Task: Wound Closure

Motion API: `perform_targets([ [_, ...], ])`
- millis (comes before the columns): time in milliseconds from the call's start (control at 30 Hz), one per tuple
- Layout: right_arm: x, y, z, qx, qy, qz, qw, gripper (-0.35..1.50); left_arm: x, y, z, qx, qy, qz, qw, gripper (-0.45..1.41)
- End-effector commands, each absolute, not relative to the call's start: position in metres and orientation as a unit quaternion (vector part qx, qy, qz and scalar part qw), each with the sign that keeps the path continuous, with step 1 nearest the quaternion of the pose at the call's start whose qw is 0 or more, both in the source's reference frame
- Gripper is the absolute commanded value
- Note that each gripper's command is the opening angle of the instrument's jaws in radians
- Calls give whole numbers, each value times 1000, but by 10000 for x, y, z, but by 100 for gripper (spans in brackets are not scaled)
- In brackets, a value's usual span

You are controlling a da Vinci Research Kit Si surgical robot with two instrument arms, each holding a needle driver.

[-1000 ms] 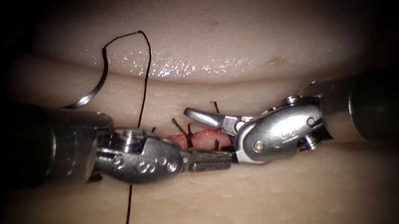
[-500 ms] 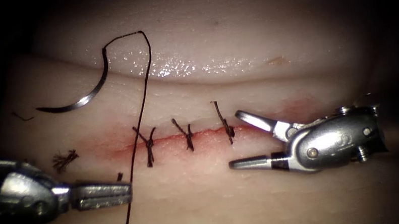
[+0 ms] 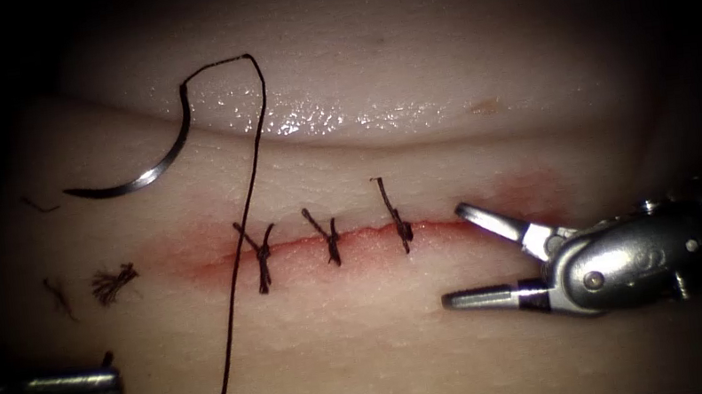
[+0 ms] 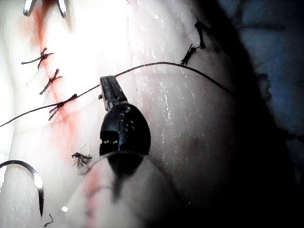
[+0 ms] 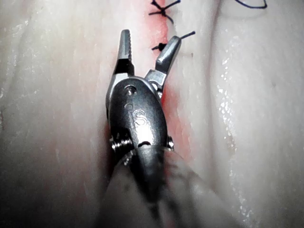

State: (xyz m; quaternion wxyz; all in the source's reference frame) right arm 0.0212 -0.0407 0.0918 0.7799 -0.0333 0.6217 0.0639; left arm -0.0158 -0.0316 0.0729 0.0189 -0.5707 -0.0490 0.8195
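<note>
Jaws: right tool spread, left tool pressed together, right empty, left holding a scrap of thread; needle loose beside thread

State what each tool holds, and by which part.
Only a scrap of thread, in the left tool's jaws. The right tool is open and empty; the left tool is shut on the scrap. The curved steel needle lies free on the pale tissue, left of the cut.

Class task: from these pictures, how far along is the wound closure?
Done: three stitches cross the cut. In hand: a scrap of thread in the left tool; the needle lies free on the tissue, its thread trailing. The left tool is shut, the right tool open. Left: the cut's right end is unstitched.
</note>
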Motion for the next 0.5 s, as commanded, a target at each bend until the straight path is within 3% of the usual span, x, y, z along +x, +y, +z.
perform_targets([
  [33,223,-411,925,-33,623,65,779,148,-165,-324,739,-575,-58,816,25,-45],
  [200,230,-418,925,-30,622,71,779,148,-167,-329,762,-571,-85,812,80,-45],
  [367,233,-423,920,-27,624,77,777,148,-159,-322,785,-519,-146,818,199,31],
  [500,234,-426,916,-25,624,79,777,148,-147,-325,796,-477,-175,829,233,71],
])
